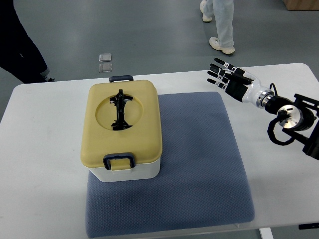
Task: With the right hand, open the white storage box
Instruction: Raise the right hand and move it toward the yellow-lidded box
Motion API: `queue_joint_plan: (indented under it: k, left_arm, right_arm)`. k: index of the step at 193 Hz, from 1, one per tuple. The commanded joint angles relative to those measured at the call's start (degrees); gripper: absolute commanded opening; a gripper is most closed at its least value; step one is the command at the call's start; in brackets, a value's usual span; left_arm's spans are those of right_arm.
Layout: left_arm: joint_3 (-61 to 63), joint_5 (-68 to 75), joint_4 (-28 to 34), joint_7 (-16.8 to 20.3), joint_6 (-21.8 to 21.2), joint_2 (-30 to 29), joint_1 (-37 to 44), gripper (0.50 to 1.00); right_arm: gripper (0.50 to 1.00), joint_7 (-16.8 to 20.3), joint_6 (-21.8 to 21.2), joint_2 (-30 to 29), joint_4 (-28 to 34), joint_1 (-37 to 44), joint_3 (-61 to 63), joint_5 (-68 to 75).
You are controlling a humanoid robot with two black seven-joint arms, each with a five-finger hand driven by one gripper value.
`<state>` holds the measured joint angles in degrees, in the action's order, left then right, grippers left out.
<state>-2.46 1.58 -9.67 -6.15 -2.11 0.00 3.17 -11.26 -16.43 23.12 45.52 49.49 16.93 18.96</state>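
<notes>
top view: steep look down on a white rectangular table (45, 149).
mat: blue-grey textured fabric mat (199, 164) lies on the table, covering its middle and near edge.
box: white plastic storage box with a tan lid (122, 130) sits on the mat's left part, overhanging its left edge a little; lid on.
lid details: dark folding handle (120, 110) lies flat in a round recess on top; one dark latch (118, 161) on the near side, another (121, 78) on the far side.
right hand: black-and-white fingered hand (230, 79) is above the table's far right area, well apart from the box, fingers spread and pointing left, grasping nothing.
left arm: out of frame.
floor: a person's legs and white shoes (222, 46) beyond the table.
</notes>
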Motion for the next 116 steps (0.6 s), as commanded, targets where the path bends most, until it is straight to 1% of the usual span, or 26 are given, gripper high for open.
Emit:
queue_joint_plan:
  k: [1, 68, 97, 109, 116]
  left_arm:
    - [0.09, 0.0, 0.0, -0.09, -0.35, 0.0, 0.0, 1.0]
    - [0.09, -0.08, 0.09, 0.0, -0.44, 0.0, -0.97, 1.0]
    - [-0.09, -0.08, -0.09, 0.0, -0.26, 0.0, -1.41, 1.0]
    - [-0.09, 0.0, -0.09, 0.0, -0.26, 0.0, -1.41, 1.0]
    - [-0.09, -0.08, 0.0, 0.0, -0.26, 0.0, -1.41, 1.0]
  right_arm:
    - [0.932, 0.01, -0.18, 0.0, 0.0, -0.01, 0.04, -0.24]
    - [0.932, 0.01, -0.88, 0.26, 0.0, 0.26, -0.14, -2.61]
    - [0.932, 0.01, -4.13, 1.23, 0.0, 0.96, 0.04, -10.87]
    - [0.932, 0.01, -4.84, 1.32, 0.09, 1.93, 0.04, -12.1]
    - [0.932, 0.09, -5.97, 1.49, 0.18, 2.63, 0.04, -12.8]
